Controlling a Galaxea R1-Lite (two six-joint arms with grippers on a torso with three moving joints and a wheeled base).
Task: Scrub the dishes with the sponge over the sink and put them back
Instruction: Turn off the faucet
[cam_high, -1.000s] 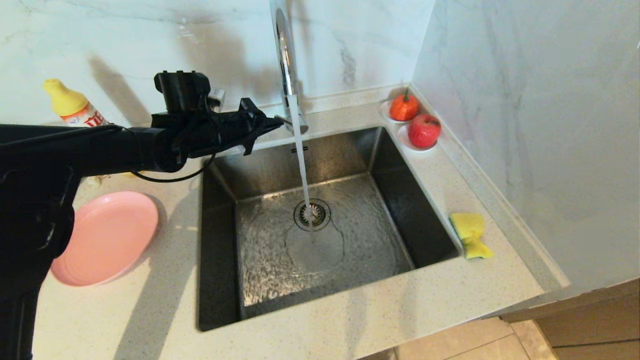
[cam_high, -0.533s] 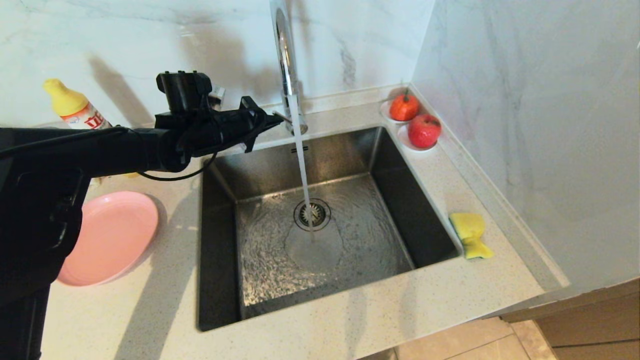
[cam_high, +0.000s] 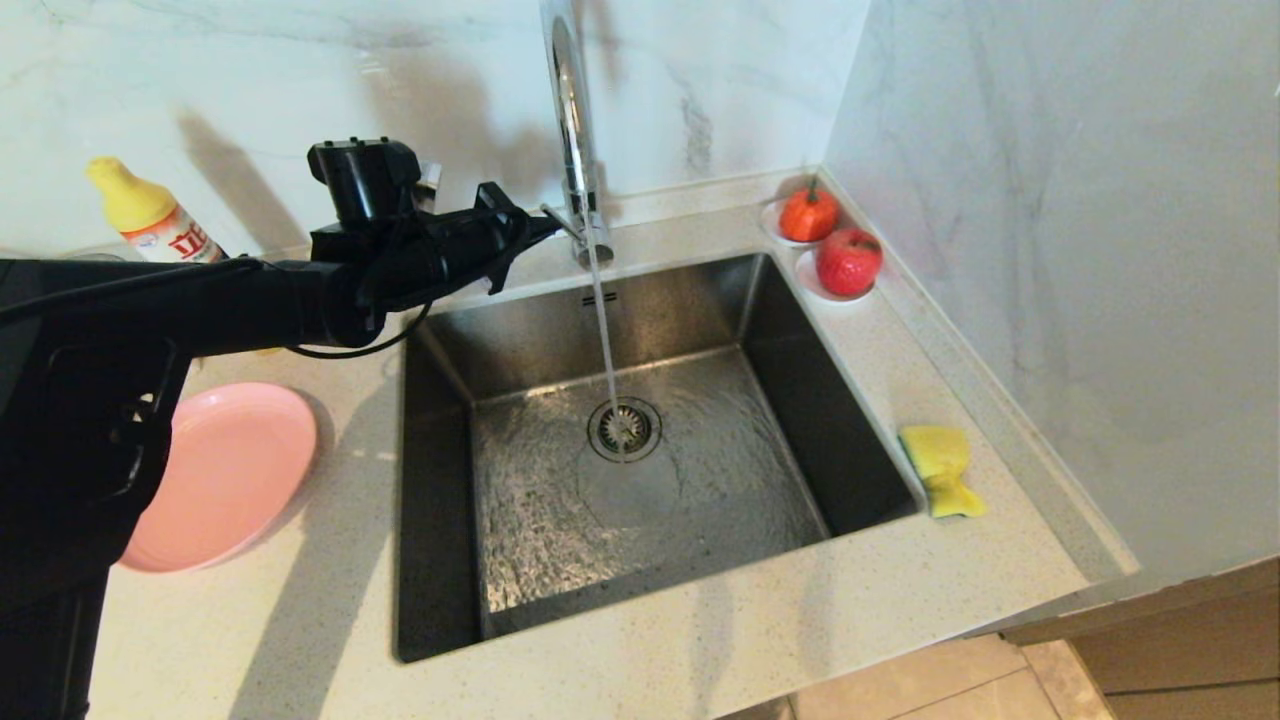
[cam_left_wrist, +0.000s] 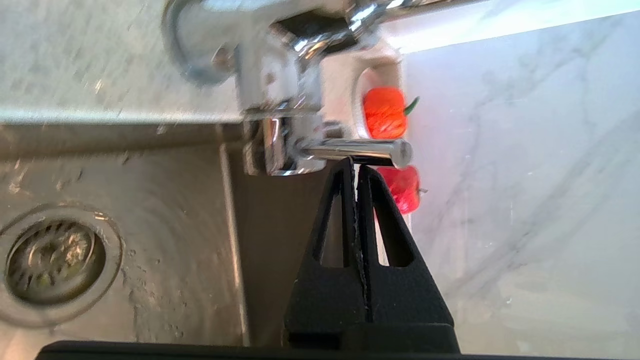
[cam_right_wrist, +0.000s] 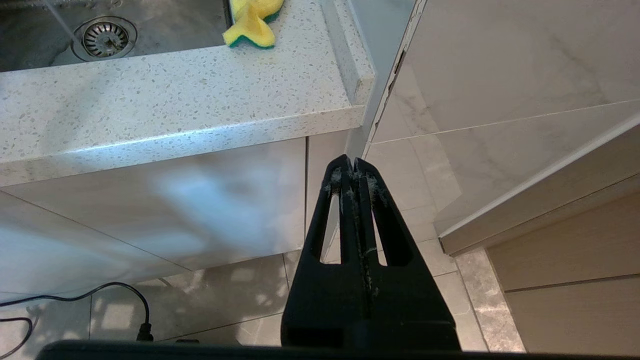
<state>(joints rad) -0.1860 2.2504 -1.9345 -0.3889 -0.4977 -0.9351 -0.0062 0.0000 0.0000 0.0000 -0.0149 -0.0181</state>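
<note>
My left gripper (cam_high: 545, 228) reaches across the back left corner of the sink (cam_high: 700, 300). It is shut, with its tips (cam_left_wrist: 356, 164) pressed against the chrome lever (cam_left_wrist: 360, 149) of the tap (cam_high: 570, 120). A thin stream of water (cam_high: 603, 330) falls onto the drain strainer (cam_high: 623, 428). The pink plate (cam_high: 225, 470) lies on the counter left of the sink, partly behind my left arm. The yellow sponge (cam_high: 940, 468) lies on the counter right of the sink, its green side (cam_right_wrist: 250, 22) underneath. My right gripper (cam_right_wrist: 354, 165) hangs shut and empty beyond the counter's front edge, over the floor.
A yellow-capped bottle (cam_high: 150, 220) stands at the back left. An orange-red fruit (cam_high: 808, 212) and a red fruit (cam_high: 848, 262) sit on small white dishes in the back right corner. A marble wall (cam_high: 1050, 250) bounds the counter on the right. A cable (cam_right_wrist: 125, 295) lies on the floor.
My left gripper has nudged the tap lever up and back a little. The water stream has thinned from a broad flow to a narrow one. The right arm has not moved.
</note>
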